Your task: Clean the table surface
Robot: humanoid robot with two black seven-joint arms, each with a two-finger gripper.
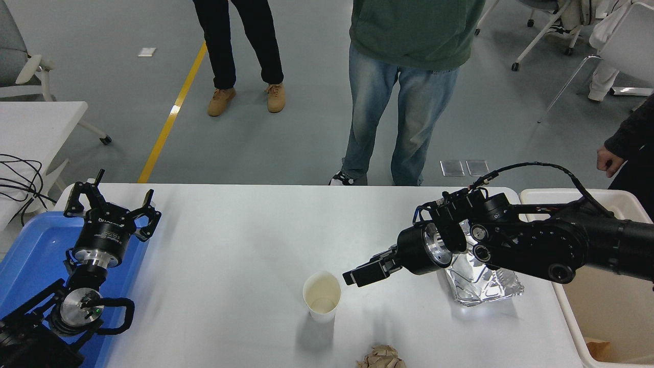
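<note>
The bench top reads as smooth white laminate, softly matt with a faint sheen where shadows fall. On it, a paper cup, cream and dull, with a thin rolled rim. Beside the right arm lies a foil pouch, crinkled and mirror-bright, catching the light in hard flashes. At the near edge sits a wad of brown paper, rough and crumpled. The right gripper looks like matt black plastic, with a polished metal ring behind it; the left gripper has the same black finish. The blue tray is glossy plastic. The white bin looks like smooth plastic too.
</note>
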